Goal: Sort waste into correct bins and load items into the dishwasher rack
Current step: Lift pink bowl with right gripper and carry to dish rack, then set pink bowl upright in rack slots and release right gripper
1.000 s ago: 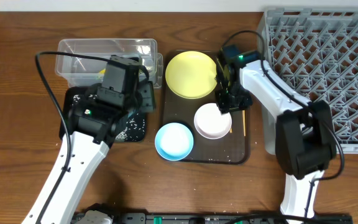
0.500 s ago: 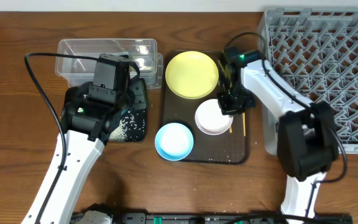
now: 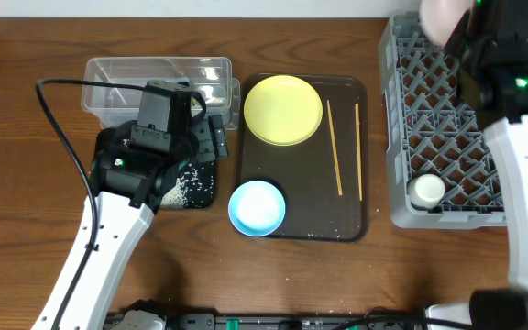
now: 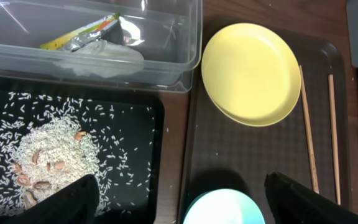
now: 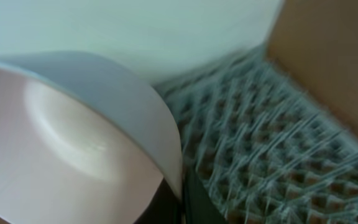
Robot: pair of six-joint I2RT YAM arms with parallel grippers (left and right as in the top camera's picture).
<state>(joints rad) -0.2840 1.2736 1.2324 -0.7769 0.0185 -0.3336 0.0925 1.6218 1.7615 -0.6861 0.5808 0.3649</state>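
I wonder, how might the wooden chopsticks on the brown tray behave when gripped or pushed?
The chopsticks look thin, stiff and light, so a sideways nudge would probably slide or roll them. Lying flat on the tray, they may be awkward to pinch.

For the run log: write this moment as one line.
right end effector: holds beige round bowl above grey lattice rack | left end effector: open near black rice tray | small white cup: in rack

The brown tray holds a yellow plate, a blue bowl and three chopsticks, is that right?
Not quite. The brown tray holds a yellow plate, a blue bowl and two chopsticks, not three. The overhead view shows them lying side by side.
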